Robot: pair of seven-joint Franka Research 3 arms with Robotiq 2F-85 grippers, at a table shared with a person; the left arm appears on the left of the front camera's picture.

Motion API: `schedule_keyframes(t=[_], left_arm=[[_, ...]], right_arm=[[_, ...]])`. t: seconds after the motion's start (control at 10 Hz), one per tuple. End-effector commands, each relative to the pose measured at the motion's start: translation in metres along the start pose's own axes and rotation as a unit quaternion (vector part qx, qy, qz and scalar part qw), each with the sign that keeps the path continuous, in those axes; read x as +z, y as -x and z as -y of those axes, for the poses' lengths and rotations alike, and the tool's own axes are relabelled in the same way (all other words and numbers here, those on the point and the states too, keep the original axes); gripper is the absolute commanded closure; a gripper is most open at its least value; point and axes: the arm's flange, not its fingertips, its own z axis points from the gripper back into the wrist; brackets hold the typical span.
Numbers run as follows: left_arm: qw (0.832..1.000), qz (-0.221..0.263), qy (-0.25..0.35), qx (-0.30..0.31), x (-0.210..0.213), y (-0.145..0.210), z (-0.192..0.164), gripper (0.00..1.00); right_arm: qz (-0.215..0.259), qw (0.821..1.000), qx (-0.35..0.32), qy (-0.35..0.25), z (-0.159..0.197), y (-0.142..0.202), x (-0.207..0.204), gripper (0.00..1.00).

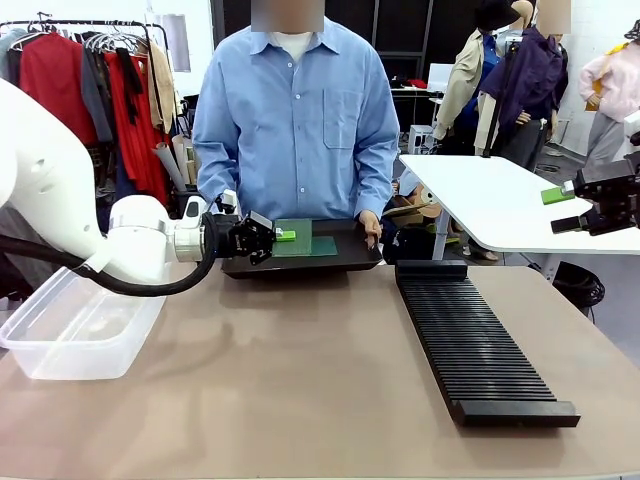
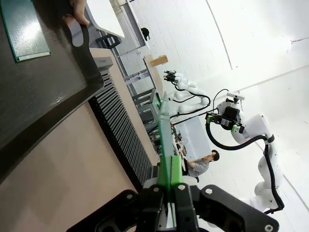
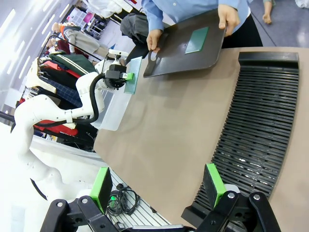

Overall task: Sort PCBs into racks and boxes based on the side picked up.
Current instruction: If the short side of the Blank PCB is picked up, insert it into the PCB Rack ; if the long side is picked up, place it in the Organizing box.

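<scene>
My left gripper is shut on a green PCB, holding it on edge over the near left part of a black tray. In the left wrist view that PCB stands edge-on between the shut fingers. Another PCB lies flat on the tray. The long black slotted rack lies on the table at the right. The clear box stands at the left, beneath my left arm. My right gripper hangs open at the far right, to the right of the rack, with nothing between its pads.
A person in a blue shirt stands at the far side and holds the tray by its ends; one hand grips its right end. A white side table stands behind my right gripper. Bare tabletop lies between box and rack.
</scene>
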Motion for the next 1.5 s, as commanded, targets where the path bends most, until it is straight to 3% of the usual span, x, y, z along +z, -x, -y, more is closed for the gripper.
schedule_keyframes(t=[0.0, 0.5, 0.8, 1.0, 1.2, 1.4], left_arm=[[1.0, -0.008, -0.001, 0.015, 0.007, 0.005, 0.013, 1.0], [0.998, -0.006, -0.03, 0.063, 0.058, 0.025, 0.078, 1.0], [0.987, -0.029, -0.109, 0.114, 0.094, 0.048, 0.114, 1.0], [0.979, -0.017, -0.158, 0.129, 0.128, 0.06, 0.146, 1.0], [0.964, -0.008, -0.217, 0.153, 0.157, 0.069, 0.172, 1.0], [0.927, -0.032, -0.306, 0.212, 0.183, 0.073, 0.19, 1.0]], right_arm=[[0.011, 1.0, 0.002, -0.009, -0.002, -0.004, -0.002, 0.0], [0.011, 1.0, 0.002, -0.009, -0.002, -0.004, -0.002, 0.0], [0.011, 1.0, 0.002, -0.009, -0.002, -0.004, -0.002, 0.0], [0.011, 1.0, 0.002, -0.009, -0.002, -0.004, -0.002, 0.0], [0.011, 1.0, 0.002, -0.009, -0.002, -0.004, -0.002, 0.0], [0.011, 1.0, 0.002, -0.009, -0.002, -0.004, -0.002, 0.0]])
